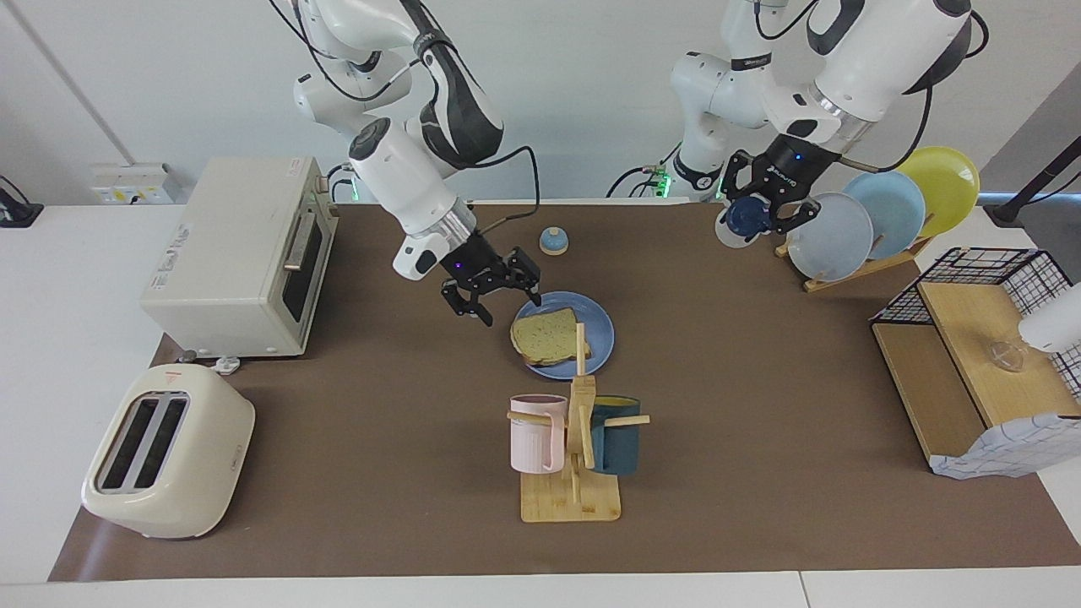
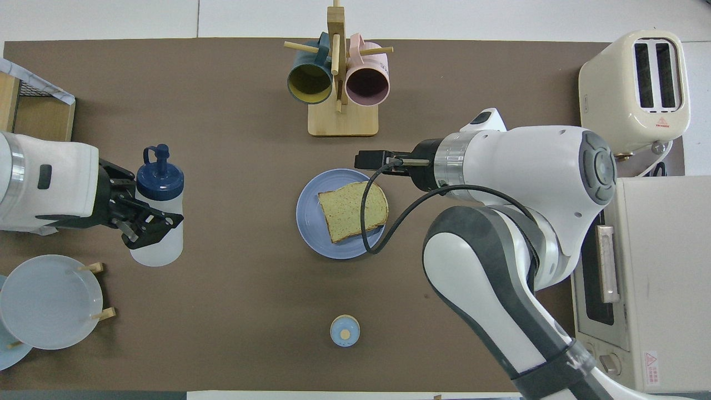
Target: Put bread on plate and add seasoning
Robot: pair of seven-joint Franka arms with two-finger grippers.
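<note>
Brown table, bread [image 1: 547,335] on plate [image 1: 601,338], right pincer [image 1: 498,295] spread above, left pincer [image 1: 764,215] pinching raised seasoning [image 2: 158,214], body half hidden

Pale yellowish-green speckled bread slice [image 1: 545,335] [image 2: 353,209] showed a tan crust, on a round medium-blue plate [image 1: 599,333] [image 2: 309,211]. Translucent white plastic seasoning bottle [image 1: 743,221] [image 2: 159,208] carried a dark navy cap. Mat over the table [image 1: 760,473] [image 2: 222,139] was plain brown. Ribbed pale pink mug [image 1: 535,433] [image 2: 367,84] hung beside a dark teal mug [image 1: 616,435] [image 2: 309,83] with a mustard-yellow inside, both on a light wooden rack [image 1: 571,498] [image 2: 343,118]. Cream toaster [image 1: 165,453] [image 2: 635,93] bore a small red triangle mark. Upright plates: pale grey-blue [image 1: 829,236] [image 2: 51,301], light blue [image 1: 893,203], yellow [image 1: 950,180].
</note>
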